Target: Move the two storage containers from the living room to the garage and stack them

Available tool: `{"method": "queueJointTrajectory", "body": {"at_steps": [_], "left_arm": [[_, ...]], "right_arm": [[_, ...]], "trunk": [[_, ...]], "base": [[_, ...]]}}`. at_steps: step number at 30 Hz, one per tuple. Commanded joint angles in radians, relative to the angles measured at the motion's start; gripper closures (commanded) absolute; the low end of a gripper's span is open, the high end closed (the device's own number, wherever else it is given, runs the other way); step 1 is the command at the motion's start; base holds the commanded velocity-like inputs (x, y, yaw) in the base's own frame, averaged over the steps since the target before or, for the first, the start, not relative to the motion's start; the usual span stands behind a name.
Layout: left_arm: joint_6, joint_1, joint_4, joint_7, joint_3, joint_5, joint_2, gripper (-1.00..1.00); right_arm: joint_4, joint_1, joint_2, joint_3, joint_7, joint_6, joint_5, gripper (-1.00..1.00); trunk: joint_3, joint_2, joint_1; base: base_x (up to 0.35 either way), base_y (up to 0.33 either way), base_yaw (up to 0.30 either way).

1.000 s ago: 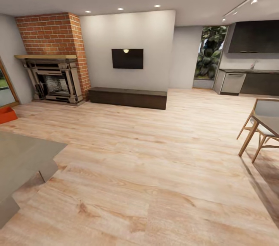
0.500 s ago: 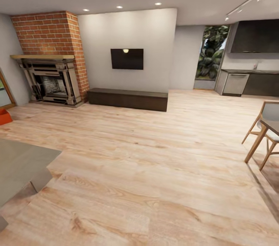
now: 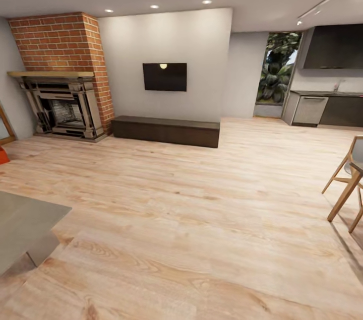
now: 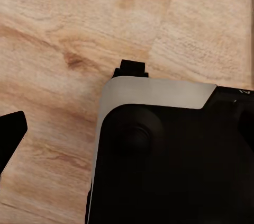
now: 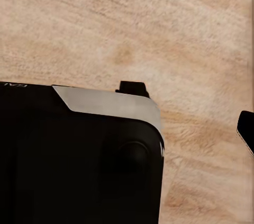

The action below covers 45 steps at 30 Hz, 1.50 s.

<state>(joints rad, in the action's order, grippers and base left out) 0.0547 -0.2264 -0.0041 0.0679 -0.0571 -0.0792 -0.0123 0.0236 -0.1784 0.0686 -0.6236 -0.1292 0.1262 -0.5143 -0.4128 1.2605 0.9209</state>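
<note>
Spanning grainy light wood plank flooring, rough brick fireplace, boxy dark low cabinet

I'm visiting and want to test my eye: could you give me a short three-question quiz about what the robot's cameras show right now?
1. True or false: the television hangs on the brick fireplace.
2. What sits on the floor directly below the television?
A. a blue sofa
B. a long dark low cabinet
C. a glass table
3. What surface do both wrist cameras look down on?

Key
1. False: it hangs on the plain light wall, right of the fireplace.
2. B
3. Light wood plank flooring, beside the robot's dark base.
</note>
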Motion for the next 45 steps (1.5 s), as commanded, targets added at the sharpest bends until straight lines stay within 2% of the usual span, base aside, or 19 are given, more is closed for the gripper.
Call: {"method": "queueJointTrajectory", "body": {"at_steps": [1, 45], "left_arm": [[0.004, -0.001, 0.000, 0.001, -0.005, -0.008, 0.000, -1.00], [0.004, -0.001, 0.000, 0.001, -0.005, -0.008, 0.000, -1.00]], "right_arm": [[0.002, -0.001, 0.001, -0.008, -0.001, 0.004, -0.009, -1.00], [0.003, -0.001, 0.001, -0.008, -0.007, 0.003, -0.010, -1.00]], "trunk": [[-0.001, 0.001, 0.001], [-0.001, 0.001, 0.001]], "base": [[0.323, 0.000, 0.000], [0.323, 0.000, 0.000]]}}
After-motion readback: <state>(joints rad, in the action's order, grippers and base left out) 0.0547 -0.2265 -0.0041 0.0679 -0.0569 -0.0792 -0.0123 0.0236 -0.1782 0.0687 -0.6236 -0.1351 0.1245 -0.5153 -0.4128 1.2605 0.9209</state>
